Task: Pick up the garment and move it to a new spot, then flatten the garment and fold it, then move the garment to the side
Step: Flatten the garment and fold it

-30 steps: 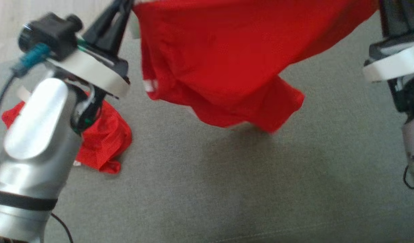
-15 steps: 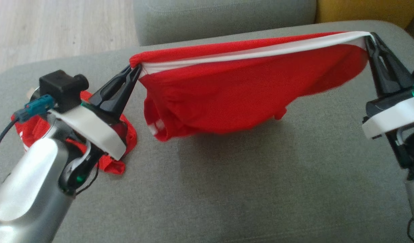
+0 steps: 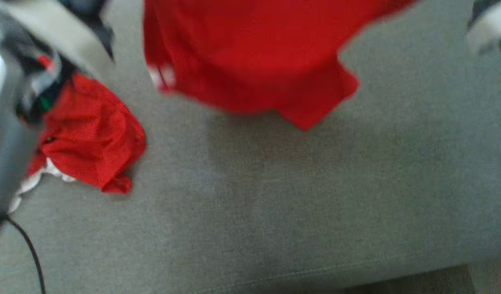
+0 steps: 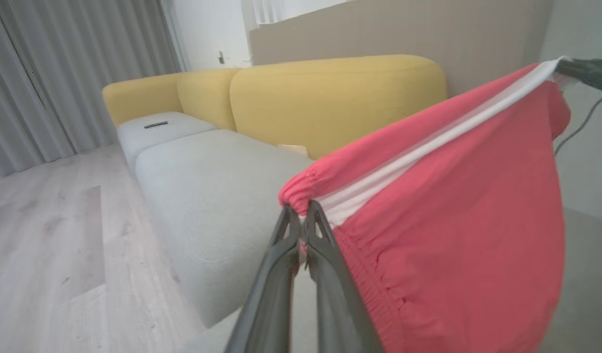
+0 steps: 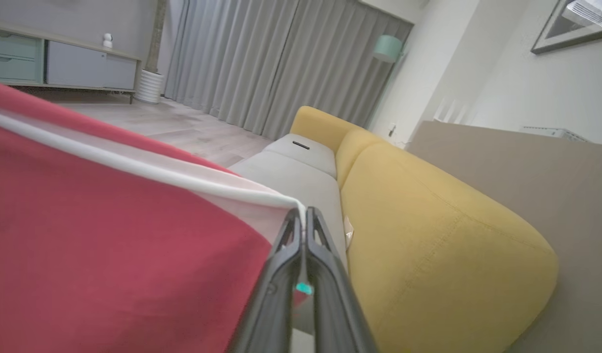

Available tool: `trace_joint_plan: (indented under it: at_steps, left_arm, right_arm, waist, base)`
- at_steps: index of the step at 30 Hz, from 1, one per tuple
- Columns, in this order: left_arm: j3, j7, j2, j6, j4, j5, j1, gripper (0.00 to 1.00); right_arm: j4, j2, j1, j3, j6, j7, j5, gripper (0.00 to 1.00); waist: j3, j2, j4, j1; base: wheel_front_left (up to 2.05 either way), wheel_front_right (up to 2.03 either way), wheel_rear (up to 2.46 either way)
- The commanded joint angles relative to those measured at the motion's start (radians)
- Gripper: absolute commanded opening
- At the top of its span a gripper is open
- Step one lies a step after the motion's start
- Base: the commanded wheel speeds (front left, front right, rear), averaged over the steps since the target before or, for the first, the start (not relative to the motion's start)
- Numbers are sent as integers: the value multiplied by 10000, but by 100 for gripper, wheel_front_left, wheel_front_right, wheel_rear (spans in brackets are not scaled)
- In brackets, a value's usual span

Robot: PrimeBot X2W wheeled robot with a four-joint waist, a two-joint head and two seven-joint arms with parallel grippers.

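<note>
A red garment with a white waistband hangs in the air above the grey cushion. Its lower corner dangles just over the fabric. In the left wrist view my left gripper is shut on one end of the gathered waistband of the garment. My right gripper is shut on the other end, with the garment stretched away to the left of that view. The right gripper's dark tip also shows at the far end of the band. In the head view both wrists are blurred at the top corners.
A second red garment with a white edge lies crumpled on the cushion at the left, beside my left arm. A yellow sofa back and pale seat cushions stand behind. Wooden floor lies to the side. The cushion's front edge runs along the bottom.
The head camera has swung down, so the waistband and fingertips have left its picture. The garment still hangs stretched between both shut grippers.
</note>
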Motion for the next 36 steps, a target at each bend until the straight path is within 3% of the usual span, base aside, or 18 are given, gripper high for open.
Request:
trace_joint_plan:
  at_steps: [1,6,10,14,20,23,29,36]
  left_arm:
    - [436,-248,427,-13,440,184,-1418,0]
    - [265,-1111,152,-50,2149,445,-3722,0]
    - [-74,-2572,-316,-58,3641,457,-5391,0]
    - [-498,-3342,-680,-59,4378,125,-5351,0]
    - [-1431,-3659,-972,-60,4913,-495,-3803,0]
    - [-1868,-3689,-964,-60,4848,-697,-2777,0]
    - [-2655,-3695,-589,-60,4081,-452,-624,0]
    - [-3543,-3697,-112,-61,3469,-19,991,0]
  right_arm:
    - [473,-174,-1178,313,-9,-240,102,0]
    - [2437,-74,-3862,574,-9,-1321,-273,0]
    - [4545,482,-5788,-213,-9,-3161,-1169,0]
    - [5980,1141,-5552,-622,-9,-3894,-1440,0]
    - [7645,1602,-4084,257,-9,-4203,-1316,0]
    - [8359,1602,-3398,1210,-9,-4110,-966,0]
    - [8656,947,-2319,3372,-9,-3512,502,0]
    - [7273,-633,-1215,5690,-9,-2568,2685,0]
  waist:
    - [1065,0,-171,-3]
    - [1689,0,-183,-3]
    - [1917,0,-127,-3]
    - [1889,0,-119,-3]
    - [1797,0,-96,-3]
    - [1595,0,-44,-3]
    - [987,0,108,-3]
    - [373,0,250,-3]
  base:
    - [0,0,0]
    - [0,0,0]
    - [0,0,0]
    - [0,0,0]
    - [0,0,0]
    - [0,0,0]
    - [0,0,0]
    - [0,0,0]
